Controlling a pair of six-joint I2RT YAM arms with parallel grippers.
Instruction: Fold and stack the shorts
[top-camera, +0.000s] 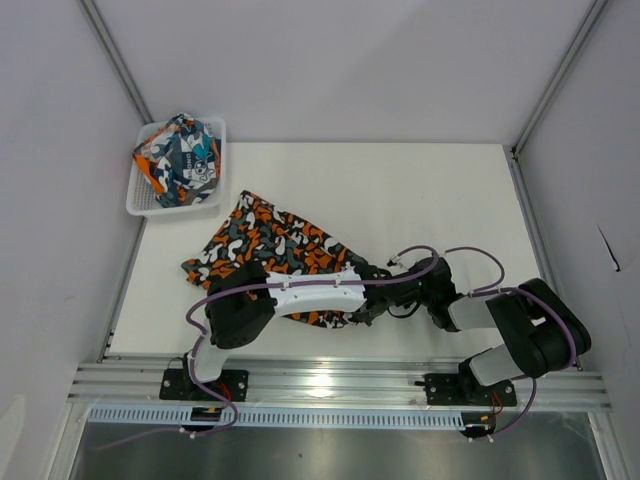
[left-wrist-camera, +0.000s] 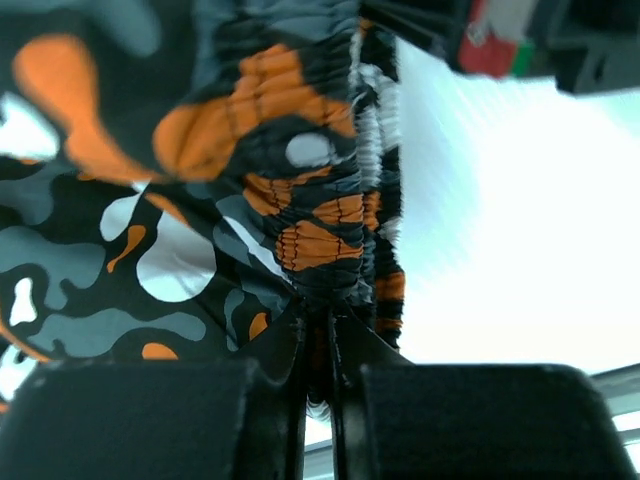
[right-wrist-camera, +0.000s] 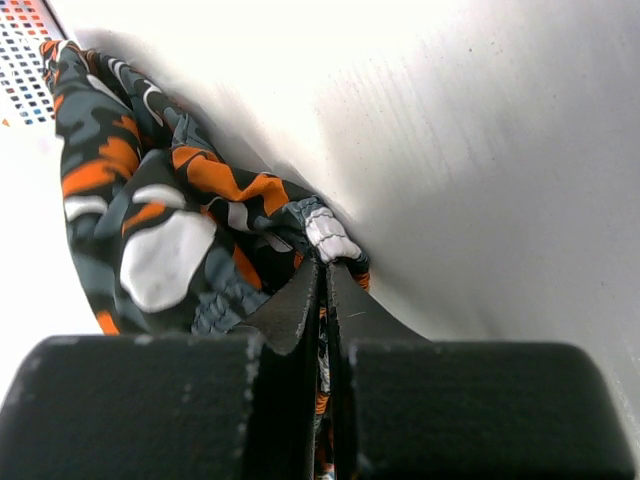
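Two pairs share the white desk. The camouflage shorts lie spread left of centre, and the graphic-print shorts sit bunched in the basket at 10 o'clock. At the camouflage shorts' 4 o'clock edge, the left tool pinches the gathered waistband and the right tool pinches a fold.

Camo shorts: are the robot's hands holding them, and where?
Yes. The left gripper pinches the camouflage shorts by the elastic waistband; the right gripper pinches a bunched fabric edge.
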